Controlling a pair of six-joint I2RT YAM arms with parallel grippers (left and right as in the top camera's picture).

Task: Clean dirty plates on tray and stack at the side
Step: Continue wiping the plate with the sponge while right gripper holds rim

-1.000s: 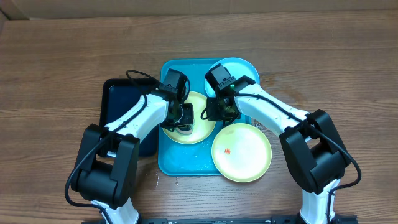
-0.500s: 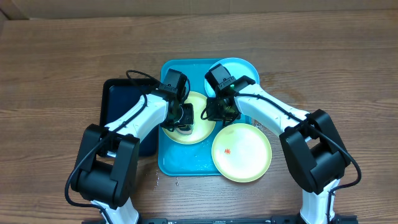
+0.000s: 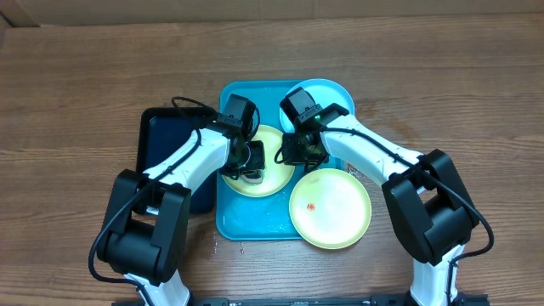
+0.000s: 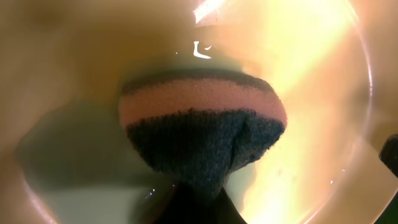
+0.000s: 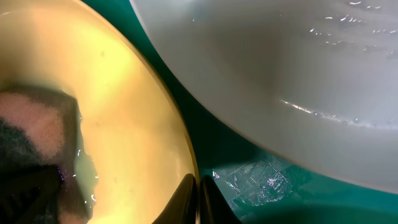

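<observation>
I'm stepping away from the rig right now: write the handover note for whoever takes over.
Left end effector: shut on a pink-and-dark-grey sponge, pressed into the middle pale yellow-green round plastic plate.
Right end effector: shut on that plate's rim.
All plates are on the large turquoise rectangular plastic tray: light blue round plate at its far right corner, second yellow-green plate, with a red speck, overhanging its near right edge.
Done: nothing stacked.
To do: finish scrubbing, clean the other two, stack beside the tray.

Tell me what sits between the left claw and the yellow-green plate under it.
A pink-and-dark sponge, held by the left claw against the plate, which looks wet; the left wrist view shows it.
</observation>
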